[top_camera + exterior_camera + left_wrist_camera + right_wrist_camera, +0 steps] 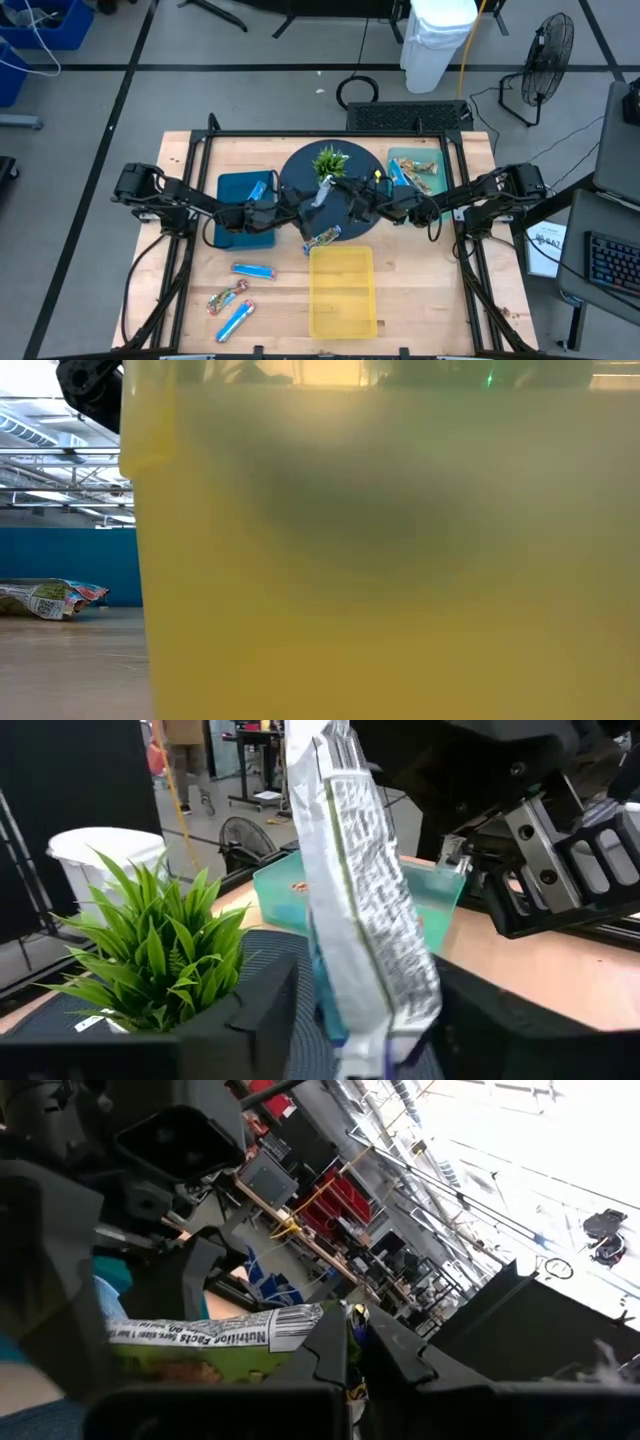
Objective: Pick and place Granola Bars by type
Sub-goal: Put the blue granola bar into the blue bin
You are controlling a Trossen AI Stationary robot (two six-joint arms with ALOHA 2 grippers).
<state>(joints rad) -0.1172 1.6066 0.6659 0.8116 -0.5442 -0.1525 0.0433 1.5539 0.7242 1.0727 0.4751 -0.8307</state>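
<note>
A silver-backed granola bar [320,192] is up in the air between both grippers, above the dark round mat [300,170] that carries the small green plant [330,160]. My left gripper [370,1040] reaches in from the left and my right gripper [350,1342] from the right; the right is shut on one end of this bar and the left is closing on the other. Another bar [322,237] lies at the mat's near edge. On the near left of the table lie a blue bar [253,270], a mixed-colour bar [228,297] and a second blue bar [235,320]. My left gripper has the bar's lower end [385,1020] between its two fingers, which stand on either side of the wrapper's width. The bar stands upright from them, lifted clear, silver seam side toward the camera. My right gripper pinches the bar's other end [305,1325], by the printed flap, between its fingertips. The fingers come level from the table's right, and the bar runs away from them toward the left gripper.
A blue tray [232,222] left of the mat holds a blue bar [258,190]. A teal tray [432,160] on the right holds mixed bars. A yellow tray [342,320] sits near the front and fills most of the low view [380,560].
</note>
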